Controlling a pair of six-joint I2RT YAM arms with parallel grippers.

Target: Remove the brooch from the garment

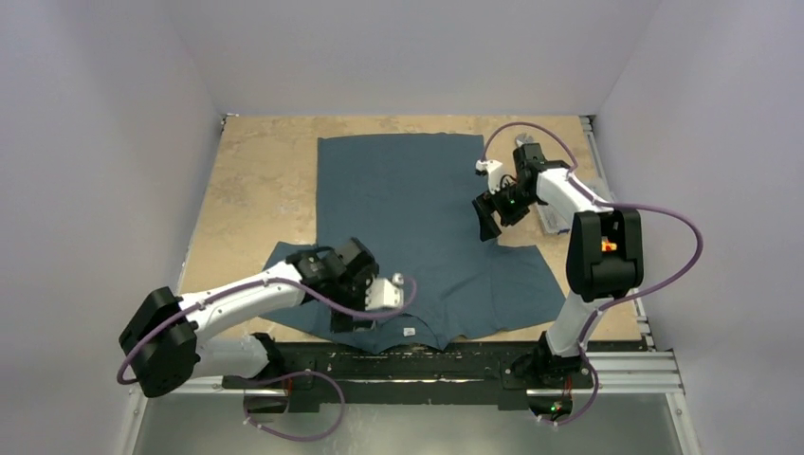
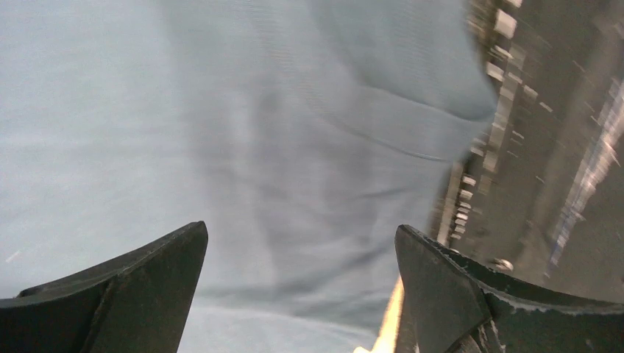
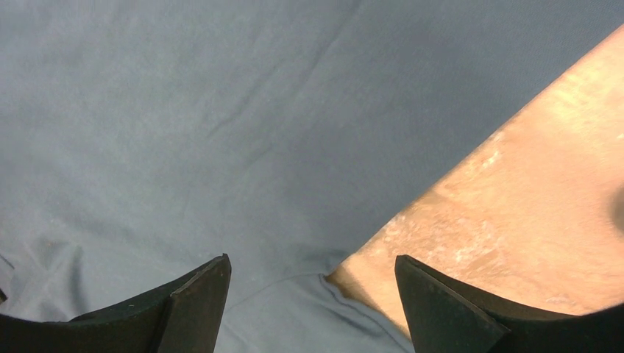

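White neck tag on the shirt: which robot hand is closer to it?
Left. The left gripper is over the shirt at its near edge, just left of the white tag; the right gripper is much farther back, over the shirt's right side.

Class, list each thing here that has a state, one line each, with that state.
garment: spread out flat on the table, unfolded.
brooch: not visible in any view.
left hand: open, empty, above the garment's near edge.
right hand: open, empty, above the garment's side edge.
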